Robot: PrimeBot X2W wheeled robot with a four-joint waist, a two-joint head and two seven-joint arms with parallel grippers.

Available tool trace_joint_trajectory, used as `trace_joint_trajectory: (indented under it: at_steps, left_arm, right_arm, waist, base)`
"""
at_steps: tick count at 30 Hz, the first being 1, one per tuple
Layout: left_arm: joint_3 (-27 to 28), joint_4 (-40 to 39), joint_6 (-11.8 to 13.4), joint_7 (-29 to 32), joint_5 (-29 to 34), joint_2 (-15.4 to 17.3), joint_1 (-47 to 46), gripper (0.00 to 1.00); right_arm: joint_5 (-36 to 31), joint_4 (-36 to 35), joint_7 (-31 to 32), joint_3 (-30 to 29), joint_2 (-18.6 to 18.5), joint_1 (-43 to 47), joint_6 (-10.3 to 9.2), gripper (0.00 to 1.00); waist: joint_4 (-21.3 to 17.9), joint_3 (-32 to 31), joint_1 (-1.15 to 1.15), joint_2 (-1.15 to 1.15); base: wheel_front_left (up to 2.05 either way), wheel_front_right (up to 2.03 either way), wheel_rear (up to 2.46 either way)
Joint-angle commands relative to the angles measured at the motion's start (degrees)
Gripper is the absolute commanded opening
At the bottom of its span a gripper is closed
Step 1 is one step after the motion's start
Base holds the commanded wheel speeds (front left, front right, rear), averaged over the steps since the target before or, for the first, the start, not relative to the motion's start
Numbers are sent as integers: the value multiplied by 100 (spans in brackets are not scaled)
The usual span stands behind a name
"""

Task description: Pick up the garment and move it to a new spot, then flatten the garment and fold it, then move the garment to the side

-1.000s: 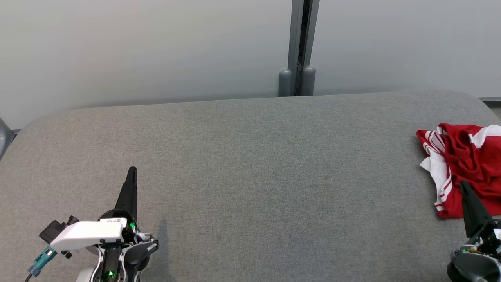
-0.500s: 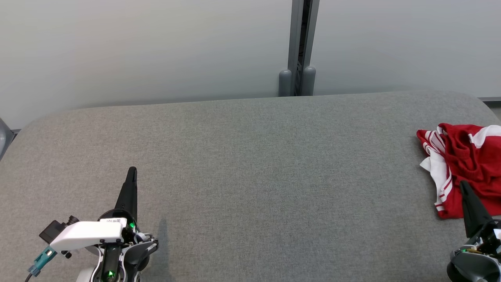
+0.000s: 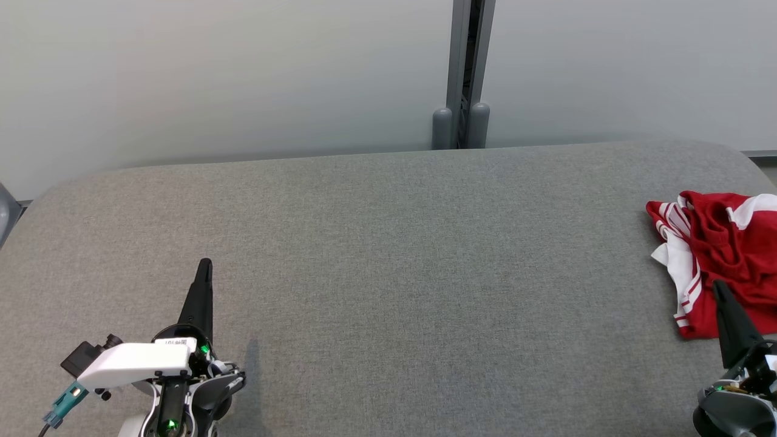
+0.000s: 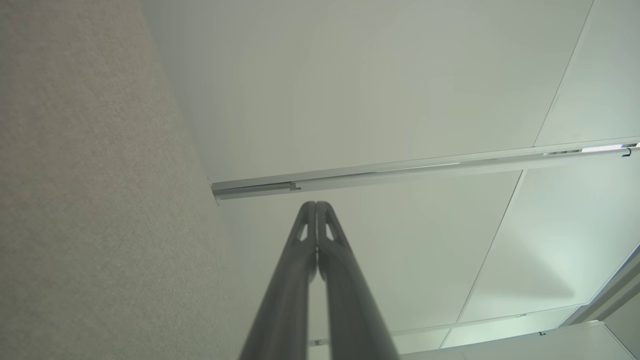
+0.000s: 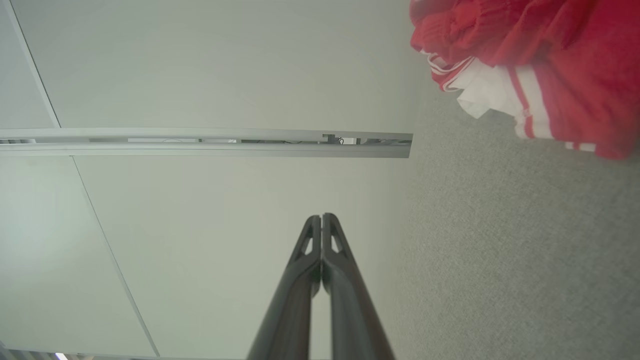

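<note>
The garment [image 3: 728,243] is lying crumpled, the right gripper [image 3: 719,284] sitting just beside it, closed and empty. The left gripper [image 3: 205,263] is sitting well apart from the garment, also closed

One crumpled red-and-white garment [image 3: 722,243]. One broad grey fabric-covered table [image 3: 388,273]. Two grippers, each with two long dark fingers, four fingers in all: left gripper [image 3: 205,267], right gripper [image 3: 720,288]. Two pale wall panels [image 3: 212,73], split by one grey upright post [image 3: 467,60]. Two rounded grey caps [image 3: 442,127] at the post's foot. One teal plug [image 3: 64,403].
</note>
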Motion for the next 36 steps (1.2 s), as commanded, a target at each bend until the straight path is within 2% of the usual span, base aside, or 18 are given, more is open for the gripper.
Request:
trace_joint_trajectory:
  at_steps: [1,36]
  left_arm:
    - [21,-5,-45,11,-20,23,-54,0]
    - [24,-6,-44,13,-16,22,-54,0]
  right_arm:
    - [-33,21,28,-27,-16,-58,2,0]
    - [-64,23,58,-66,11,-69,2,0]
  waist:
    - [0,0,0,0]
    - [0,0,0,0]
  base:
    - [0,0,0]
    - [0,0,0]
